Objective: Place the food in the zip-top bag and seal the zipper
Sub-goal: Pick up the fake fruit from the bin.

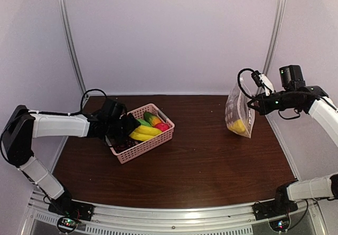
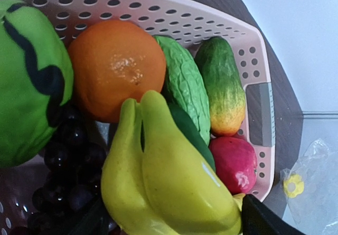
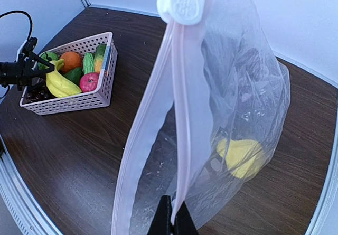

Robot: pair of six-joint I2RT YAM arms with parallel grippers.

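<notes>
**Top external view: bag hanging at 3 o'clock, basket sitting at 9**

So a dark brown table (image 1: 206,166) is filling the floor of a pale lilac booth. Plain walls (image 1: 174,34) are meeting at silvery corner strips (image 1: 71,39), and a metal rail (image 1: 174,219) is running along 6 o'clock.

The right gripper (image 1: 250,103) is pinching the zip-top bag (image 1: 237,108) by its zipper (image 3: 182,113) and holding it up at 3 o'clock. The white slider (image 3: 181,2) is sitting at the far end, and a lemon (image 3: 240,156) is sagging inside.

The left gripper (image 1: 129,125) is hovering, jaws wide, over the banana (image 1: 143,133) in the pink basket (image 1: 145,149) at 9 o'clock. The other food (image 2: 116,66) is lying there too.
</notes>
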